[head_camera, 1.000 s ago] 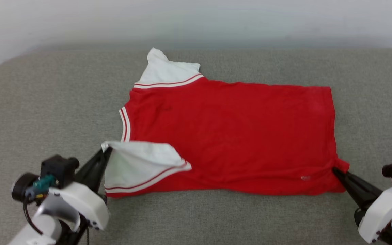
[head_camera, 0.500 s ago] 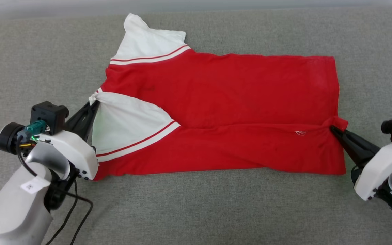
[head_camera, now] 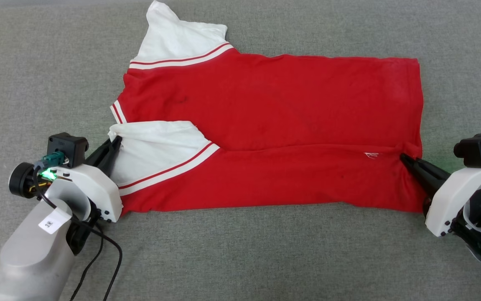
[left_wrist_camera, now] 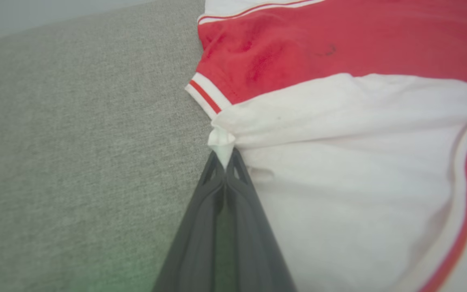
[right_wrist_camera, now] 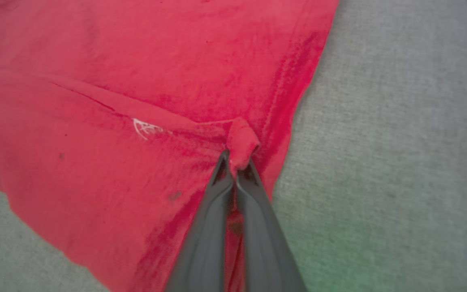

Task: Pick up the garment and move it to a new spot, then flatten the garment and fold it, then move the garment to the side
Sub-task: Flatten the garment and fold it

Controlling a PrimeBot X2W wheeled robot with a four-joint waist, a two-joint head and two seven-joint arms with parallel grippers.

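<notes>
Left tool (head_camera: 116,141) is clamped on the white tip of the near sleeve (head_camera: 156,152). In the left wrist view the left tool (left_wrist_camera: 226,163) has its fingers pressed together with a nub of white cloth sticking out past them. Right tool (head_camera: 403,158) is clamped on a red bunch at the hem corner, and the right wrist view shows the same pinch at the right tool (right_wrist_camera: 234,163).

Change: a second ago both pinched corners sat low by the near side. Now they sit further in over the red body, so the near long edge forms a flap whose free edge runs along the middle of the T-shirt (head_camera: 273,104). The head camera has also tipped down and the wall is out of shot, so part of that shift is the camera.

Likely the first lengthwise fold is mostly laid. Both corners are pinched and not yet let go, and the far half is unfolded.

The T-shirt lies spread at the centre of the grey cloth desk (head_camera: 265,255), neck to the left and hem to the right.

Count:
- 1 T-shirt
- 2 sleeves, the near one on the body and the far sleeve (head_camera: 177,39) flat
- 1 small white mark (head_camera: 370,155)
- 2 tools
- 1 black cable (head_camera: 113,255)
</notes>
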